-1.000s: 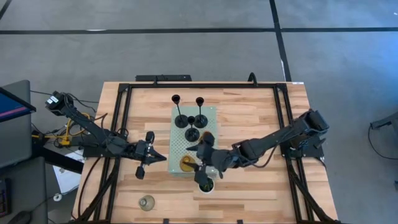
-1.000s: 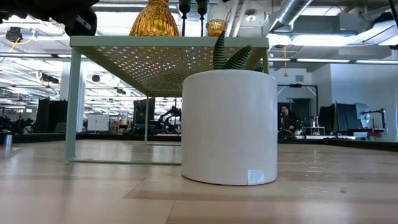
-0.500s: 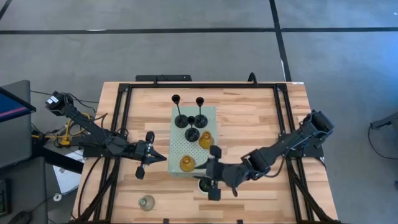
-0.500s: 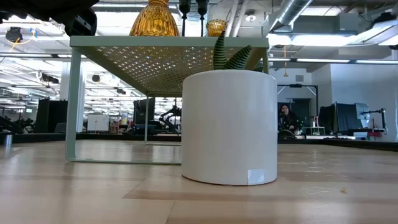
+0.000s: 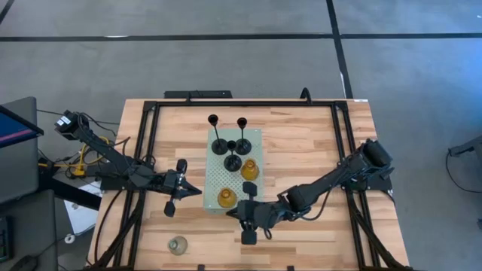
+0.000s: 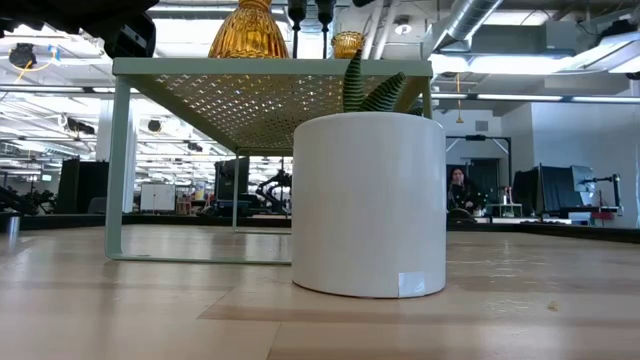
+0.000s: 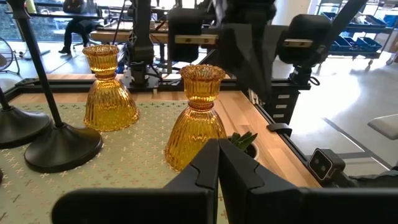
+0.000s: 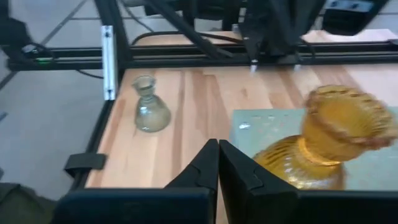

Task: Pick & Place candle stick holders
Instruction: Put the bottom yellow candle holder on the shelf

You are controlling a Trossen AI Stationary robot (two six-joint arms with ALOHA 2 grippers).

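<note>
Shifted downward to lower centre since earlier, right gripper (image 5: 248, 226) hangs fingers together beside an amber holder (image 5: 227, 198); left gripper (image 5: 178, 197) also pinched together.

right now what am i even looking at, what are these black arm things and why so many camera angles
Two robot arms work at a wooden table. One camera looks down from above, one sits at table-top level, and one rides on each wrist. On a pale green board stand three black candle holders and two amber glass ones. A clear glass holder stands off the board, near the table's edge. The left gripper waits beside the board; the right gripper hovers at the board's near edge. Both have shut jaws and hold nothing.
</note>
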